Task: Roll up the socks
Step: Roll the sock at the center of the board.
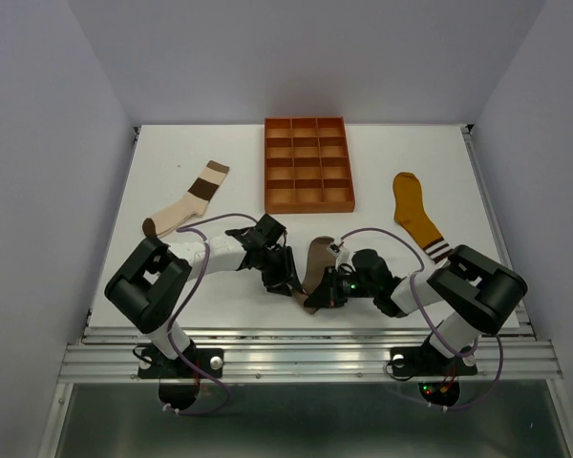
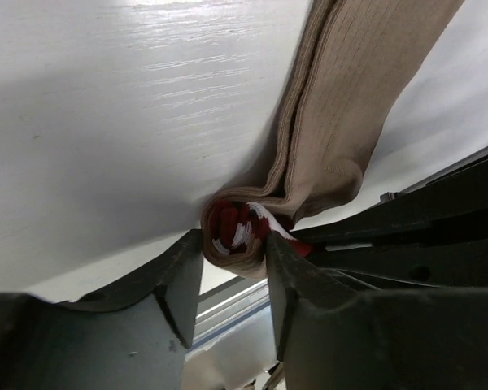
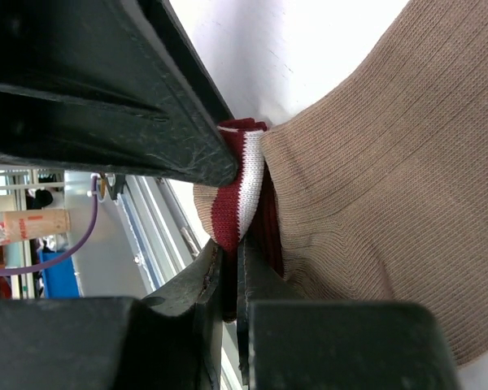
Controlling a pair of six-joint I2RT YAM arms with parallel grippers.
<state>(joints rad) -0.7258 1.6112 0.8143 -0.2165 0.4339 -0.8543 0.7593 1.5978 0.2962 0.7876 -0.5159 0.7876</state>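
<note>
Mostly hidden roll: left gripper (image 1: 285,282) and right gripper (image 1: 327,290) both on the taupe sock (image 1: 317,258)

Top view: the taupe sock lies at the centre of the table (image 1: 201,153), by the near edge. Its cuff end is covered by the two wrists, so the roll can't be seen from above. The grippers meet there, black on black, and are hard to separate.

Left wrist view: left gripper (image 2: 232,256) has its jaws about a third apart. One of its fingers (image 2: 175,284) sits on each side of a small tight coil of cuff, and both touch it, so it is held. The coil shows maroon and white in the spiral, taupe outside. The rest of the sock (image 2: 342,97) runs up-frame, folded double. It is a fine ribbed knit, cut off by the top edge. The dark bars at right are blurred and unclear.

Right wrist view: right gripper (image 3: 230,280) is almost fully closed, only a thin slit, with the maroon-and-white cuff edge nipped in it. How deep the fabric goes in, can't tell. A black slab across the top left lies against the cuff; which part it is, can't tell. Ribbed taupe fabric fills the right side, cropped.

Elsewhere, both lying flat and well apart from the grippers:
- colour-blocked sock (image 1: 186,202), far left
- mustard sock (image 1: 417,215), right, striped at its near end

The orange tray (image 1: 307,205) is rigid with square compartments, back centre. The table is white and matt with a faint grain.
</note>
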